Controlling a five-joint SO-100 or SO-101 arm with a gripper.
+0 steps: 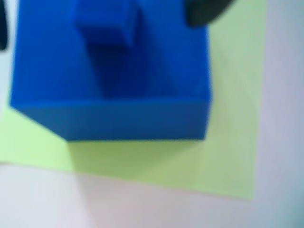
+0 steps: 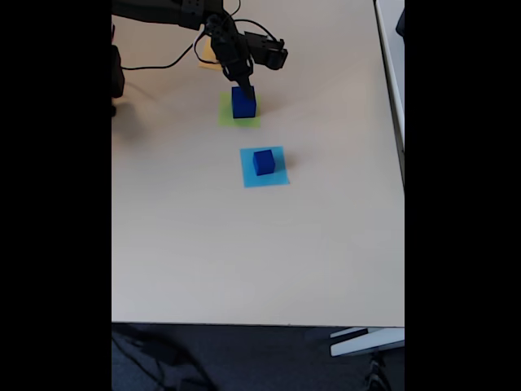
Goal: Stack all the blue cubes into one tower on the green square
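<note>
A large blue cube (image 1: 109, 90) stands on the green square (image 1: 228, 142). On its top face rests a small blue cube (image 1: 107, 23). My gripper (image 1: 100, 32) hangs open just over it: one dark finger (image 1: 204, 12) is at the top right, the other at the left edge, and neither touches the small cube. From the fixed view, the gripper (image 2: 242, 85) is right above the large cube (image 2: 243, 104) on the green square (image 2: 238, 120). A medium blue cube (image 2: 263, 161) sits apart on a light-blue square (image 2: 266, 176).
An orange-yellow patch (image 2: 208, 57) lies partly behind the arm (image 2: 220, 32) at the back of the beige table (image 2: 244, 261). A black cable (image 2: 163, 63) runs along the back left. The table's right edge borders another desk (image 2: 392, 49).
</note>
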